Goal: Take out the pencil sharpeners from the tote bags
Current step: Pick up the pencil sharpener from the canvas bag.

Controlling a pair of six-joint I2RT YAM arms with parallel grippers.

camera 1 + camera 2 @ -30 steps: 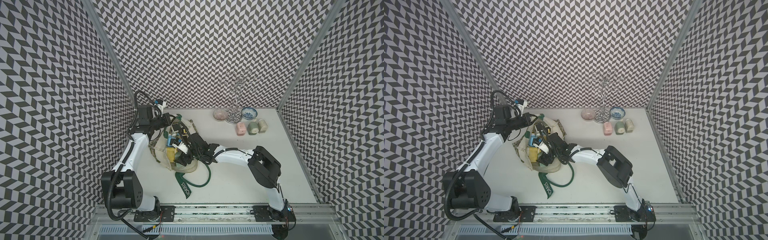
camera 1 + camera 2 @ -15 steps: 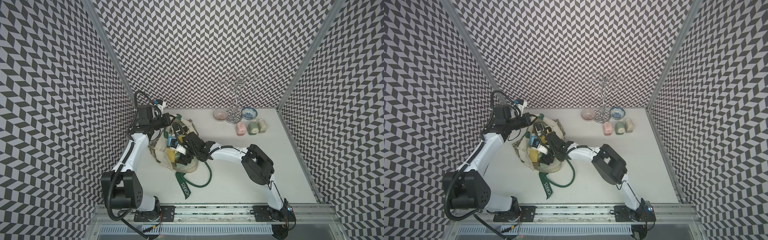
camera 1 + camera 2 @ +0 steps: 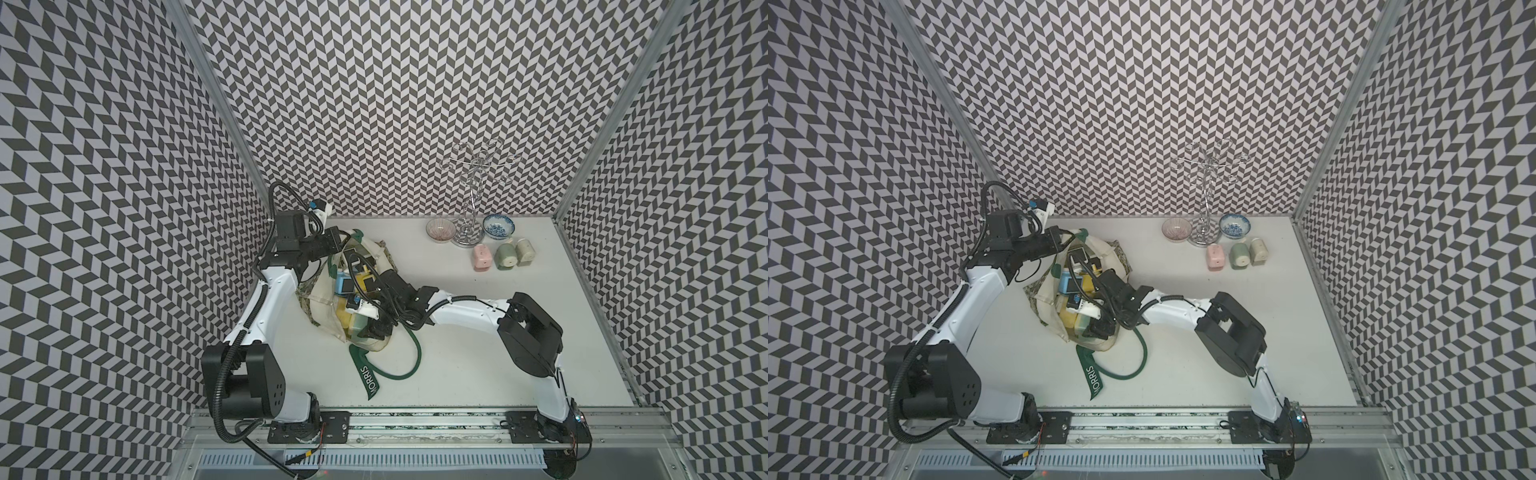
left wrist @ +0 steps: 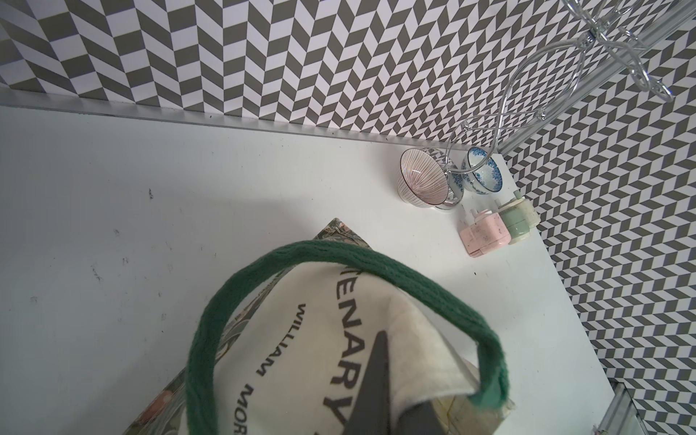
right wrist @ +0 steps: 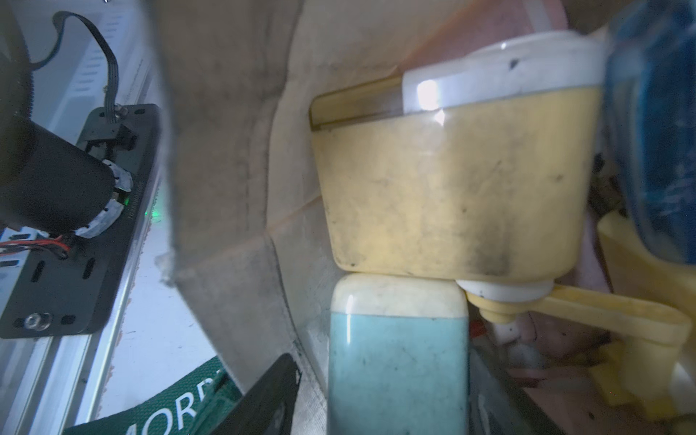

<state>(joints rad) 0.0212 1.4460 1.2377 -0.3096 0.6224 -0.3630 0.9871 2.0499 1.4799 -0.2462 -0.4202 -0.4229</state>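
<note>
1. In the foreground, the loose strap (image 3: 370, 380) lettered MORRIS trails over the table (image 3: 457, 332). A hurried lift could snag it and drag the tote bag (image 3: 322, 307).
2. Inside the bag's mouth, the right gripper (image 3: 374, 336) straddles a pale blue sharpener (image 5: 395, 369), jaws apart on either side. Whether they grip it cannot be told. The yellow sharpener (image 5: 452, 180) resting against it may tumble or jam the exit.
3. At the far rim, the left gripper (image 3: 337, 246) is pinched together on canvas. A slip would likely collapse the opening.
4. Beyond, three sharpeners (image 3: 505, 254) already out stand near the bowls (image 3: 440, 230), which a careless drop could knock.
</note>
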